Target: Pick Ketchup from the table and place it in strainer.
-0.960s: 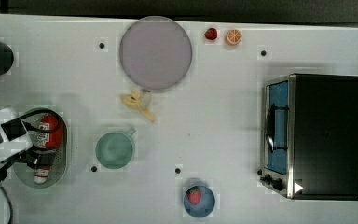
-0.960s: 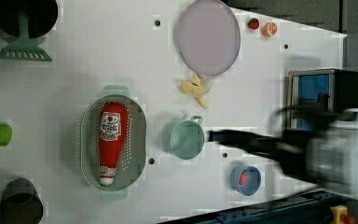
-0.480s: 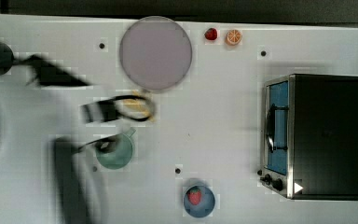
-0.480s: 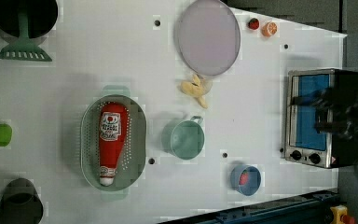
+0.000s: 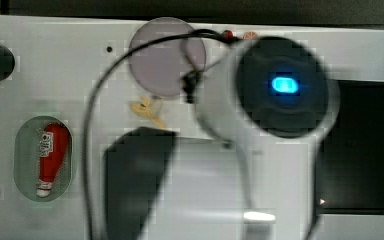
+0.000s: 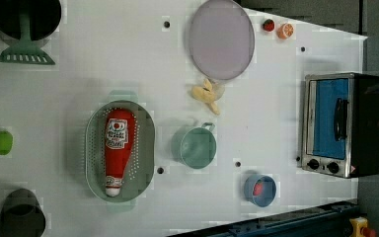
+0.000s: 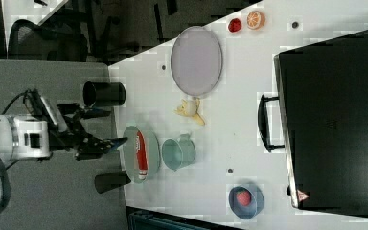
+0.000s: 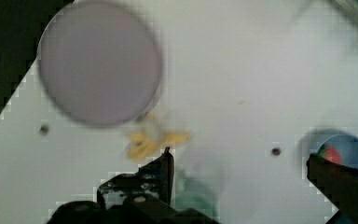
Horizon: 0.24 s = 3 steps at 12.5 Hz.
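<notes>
Already the Ketchup (image 6: 117,148) lies lengthwise inside the strainer (image 6: 145,148), its white cap toward the left view's bottom and its label patch facing up. Going from the left view's left: a green ball-like item (image 6: 2,142) sits by the table edge, a green spatula (image 6: 24,49) leans out of a dark pot (image 6: 24,15) near the upper corner, and another dark cup (image 6: 20,217) stands near the lower corner. Next comes the strainer with the bottle, then the teal cup (image 6: 198,147) just beside it, a yellow banana-like toy (image 6: 206,93) above the cup, and the grey-lilac plate (image 6: 221,39) beyond that. Further right a small blue bowl (image 6: 260,190) holds a red strawberry (image 6: 259,188); a second strawberry (image 6: 268,24) and an orange slice (image 6: 285,30) lie near the table's far edge. The toaster oven (image 6: 338,126) stands at the left view's right

In the right view the gripper (image 7: 106,128) sits off the table at the right view's left, well apart from the Ketchup (image 7: 141,153), its fingers spread wide with nothing between them. In the wrist view one dark finger (image 8: 163,170) and the other at the frame edge stand far apart above the white table (image 8: 242,70)
</notes>
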Motion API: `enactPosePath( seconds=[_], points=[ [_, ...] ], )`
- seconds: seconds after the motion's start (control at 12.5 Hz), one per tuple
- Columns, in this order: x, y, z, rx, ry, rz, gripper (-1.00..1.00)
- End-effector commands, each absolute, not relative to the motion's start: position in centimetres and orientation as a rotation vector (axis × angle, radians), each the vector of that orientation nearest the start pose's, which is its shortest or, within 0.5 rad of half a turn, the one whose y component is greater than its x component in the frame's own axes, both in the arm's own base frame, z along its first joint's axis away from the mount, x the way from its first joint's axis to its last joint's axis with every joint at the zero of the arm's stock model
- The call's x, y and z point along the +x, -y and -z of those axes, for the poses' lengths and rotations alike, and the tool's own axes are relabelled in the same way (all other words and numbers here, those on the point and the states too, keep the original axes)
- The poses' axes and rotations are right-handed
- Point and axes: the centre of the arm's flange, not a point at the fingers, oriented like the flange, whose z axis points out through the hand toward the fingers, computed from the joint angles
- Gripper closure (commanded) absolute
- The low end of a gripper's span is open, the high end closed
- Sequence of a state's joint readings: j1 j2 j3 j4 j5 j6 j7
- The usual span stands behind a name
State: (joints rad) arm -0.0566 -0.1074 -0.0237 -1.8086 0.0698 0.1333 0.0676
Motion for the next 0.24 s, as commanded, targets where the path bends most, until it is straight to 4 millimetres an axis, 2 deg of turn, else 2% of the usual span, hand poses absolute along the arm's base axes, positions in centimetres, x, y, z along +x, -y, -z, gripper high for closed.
enactPosePath(
  seconds=[0.08,0.24],
  points=[
    [52.45,2.4,-58.59,-2.857,-1.273,-0.016,-1.0],
    [52.42,2.47,-58.51,-2.87,-1.276,-0.014,-1.0]
  ],
)
